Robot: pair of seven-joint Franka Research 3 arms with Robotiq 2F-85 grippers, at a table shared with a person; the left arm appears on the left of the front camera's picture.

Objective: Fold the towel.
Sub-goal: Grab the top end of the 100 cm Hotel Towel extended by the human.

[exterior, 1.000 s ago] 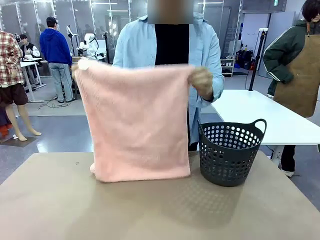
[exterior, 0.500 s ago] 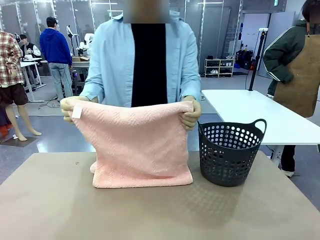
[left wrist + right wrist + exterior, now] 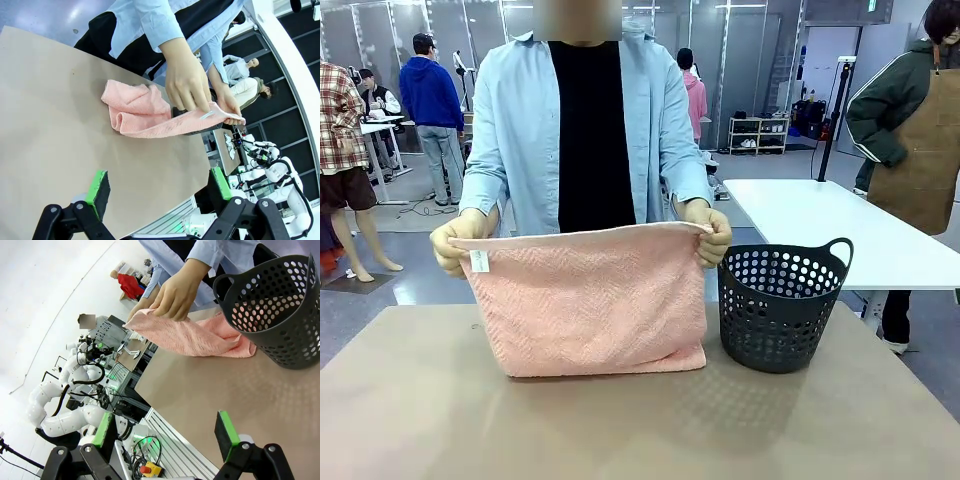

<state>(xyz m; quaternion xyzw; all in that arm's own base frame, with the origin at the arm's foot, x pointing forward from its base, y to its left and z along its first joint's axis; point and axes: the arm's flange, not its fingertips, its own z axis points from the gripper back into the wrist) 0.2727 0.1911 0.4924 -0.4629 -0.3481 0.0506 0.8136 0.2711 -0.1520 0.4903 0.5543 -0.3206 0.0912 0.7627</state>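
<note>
**Towel upright at far side of table, in person's hands**

Front view: gripping towel [image 3: 585, 305] by top two corners. One hand [image 3: 460, 242] at corner w/ small white tag [image 3: 479, 261], other hand [image 3: 712, 235] at corner nearer dark basket [image 3: 780, 305]. Top edge pulled taut and roughly level, in front of person's waist. Hanging as a broad pink sheet, herringbone weave on facing side. Lower edge down on table [image 3: 620, 430], bunched a bit at bottom corner on basket side. Just beside basket, on its pic-left; touching or not, can't tell.

L wrist view: L gripper [image 3: 159, 184] above table, jaws spread wide, nothing between green pads, holding nothing. Well ahead, across tabletop: towel, crumpled where meeting the surface, w/ person's hands on upper edge.

R wrist view: R gripper [image 3: 165, 431] likewise spread to full width, empty, above table. Ahead: basket close by, towel next to it, partly behind basket wall, some pink visible through holes. Person's hand clamped on raised corner.
</note>
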